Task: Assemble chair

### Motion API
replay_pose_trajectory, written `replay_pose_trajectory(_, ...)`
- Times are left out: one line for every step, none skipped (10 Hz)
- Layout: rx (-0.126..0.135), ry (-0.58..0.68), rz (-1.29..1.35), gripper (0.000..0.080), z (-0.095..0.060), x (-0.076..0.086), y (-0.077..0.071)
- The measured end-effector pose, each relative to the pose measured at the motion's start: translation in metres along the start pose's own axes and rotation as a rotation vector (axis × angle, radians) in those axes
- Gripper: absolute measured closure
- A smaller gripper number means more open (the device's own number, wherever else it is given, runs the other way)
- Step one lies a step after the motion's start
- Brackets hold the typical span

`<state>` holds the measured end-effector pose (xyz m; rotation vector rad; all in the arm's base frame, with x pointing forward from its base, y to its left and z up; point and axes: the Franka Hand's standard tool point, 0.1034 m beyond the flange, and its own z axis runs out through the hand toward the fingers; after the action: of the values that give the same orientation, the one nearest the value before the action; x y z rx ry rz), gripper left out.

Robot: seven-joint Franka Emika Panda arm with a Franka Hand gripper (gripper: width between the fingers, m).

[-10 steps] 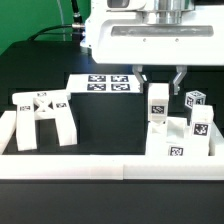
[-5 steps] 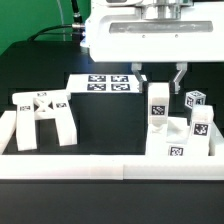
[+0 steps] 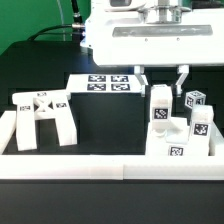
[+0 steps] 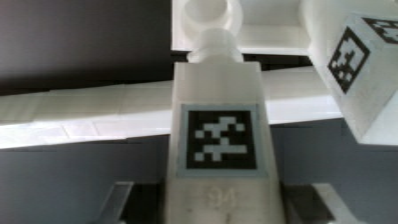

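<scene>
- While the claw hangs part-open above the bench, the chair lies unbuilt in loose white parts inside a low border wall, as seen in the exterior view.
- Counted there: one leg frame at the exterior view's left, well apart from a cluster at the exterior view's right. The cluster holds one upright post, one cube behind it and at least two more tagged pieces nearer the camera. One marker board lies flat at the back.
- The claw's two fingers stand either side of the post's top, pressed against it on both sides. They grip it.
- Hard to read: the clustered pieces overlap white on white, so their edges and exact number cannot be told. The robot arm is cut off at the top of the frame.
- Against the frame a second earlier, the claw has edged toward the exterior view's right. The leg frame, cube and marker board lie where they lay.
- Wrist view: the one post fills the middle, a single tag facing the camera and a rounded peg at its far end.
- One tagged block sits near the post, cut off by the picture's edge.
- A pale band crosses behind the post, too blurred to tell wall from slab.
- Only slivers of the claw's fingers show at the edge, and whether they touch the post cannot be made out from here.
</scene>
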<state>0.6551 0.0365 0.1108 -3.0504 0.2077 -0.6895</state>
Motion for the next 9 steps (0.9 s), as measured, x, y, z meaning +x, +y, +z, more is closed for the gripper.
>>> replay_pose_trajectory(0.0,-0.001,0.0,0.0508,0.0,0.0,0.0)
replay_pose_trajectory(0.0,0.001,-0.006,0.0508,0.0,0.0,0.0)
replay_pose_trajectory(0.0,0.005,-0.029,0.0508,-0.002,-0.002,0.001)
replay_pose_trajectory(0.0,0.012,-0.044,0.0508,-0.007,-0.007,0.003)
replay_pose_trajectory(-0.001,0.019,-0.044,0.0508,-0.01,-0.014,0.007)
replay_pose_trajectory(-0.002,0.032,-0.038,0.0508,-0.01,-0.017,0.009)
replay_pose_trajectory(-0.002,0.048,-0.038,0.0508,-0.008,-0.016,0.008)
replay_pose_trajectory(-0.003,0.044,-0.037,0.0508,-0.008,-0.016,0.008)
replay_pose_trajectory(-0.003,0.075,-0.038,0.0508,-0.008,-0.014,0.008)
